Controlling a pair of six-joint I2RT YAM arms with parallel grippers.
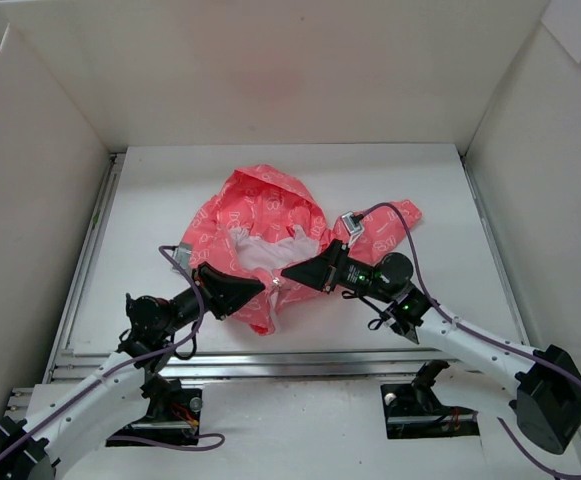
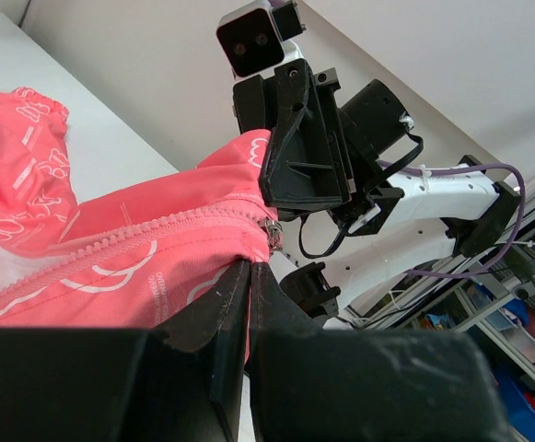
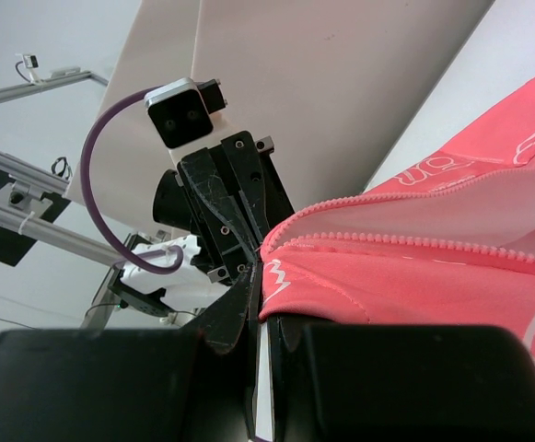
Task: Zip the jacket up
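Note:
The coral-pink jacket (image 1: 270, 225) with white motifs lies crumpled mid-table, its white lining (image 1: 260, 250) showing. Both grippers meet at its near hem. My left gripper (image 1: 266, 289) is shut on pink fabric just below the zipper's bottom end; in the left wrist view its tips (image 2: 249, 269) pinch the fabric under the small metal slider (image 2: 272, 232). My right gripper (image 1: 290, 272) comes from the right and is shut on the hem beside it (image 3: 269, 276). In the right wrist view the two rows of pink teeth (image 3: 405, 247) lie apart and join near the tips.
White walls (image 1: 270, 70) box in the table on three sides. A metal rail (image 1: 300, 352) runs along the near edge. Purple cables (image 1: 410, 250) loop off both arms. The jacket's sleeve (image 1: 395, 215) spreads toward the right, under the right arm's cable.

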